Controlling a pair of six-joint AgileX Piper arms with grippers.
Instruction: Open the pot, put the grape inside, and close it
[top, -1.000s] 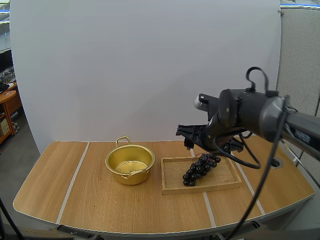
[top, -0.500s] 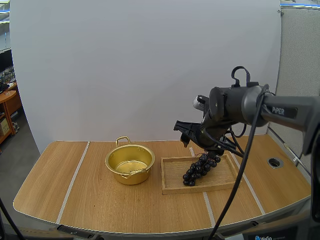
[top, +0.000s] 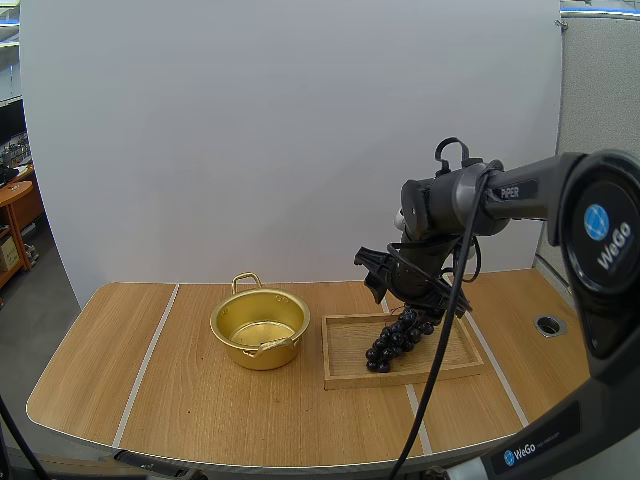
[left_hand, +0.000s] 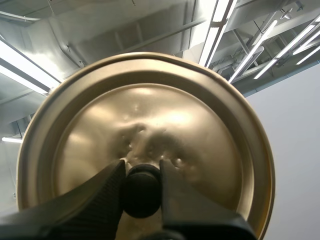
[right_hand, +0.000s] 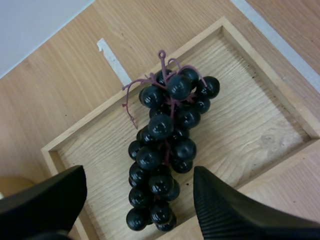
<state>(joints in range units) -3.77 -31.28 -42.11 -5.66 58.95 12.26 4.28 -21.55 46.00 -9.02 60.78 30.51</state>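
On the table (top: 150, 400) the wooden tray (right_hand: 270, 65) lies right under my right fingers, and the lidless pot (top: 235, 350) stands well off to one side of them. The lid (left_hand: 150, 110) is in my left gripper (left_hand: 141, 170), fingers clamped on its black knob (left_hand: 141, 192); that's a small round hold, so it could swivel or slip if that arm jerks. My right gripper (right_hand: 137, 185) is spread wide with the grapes (right_hand: 165, 125) below and between the tips; the risk is pinching only a few berries, or jabbing the tray floor, so the bunch drops short of the pot.
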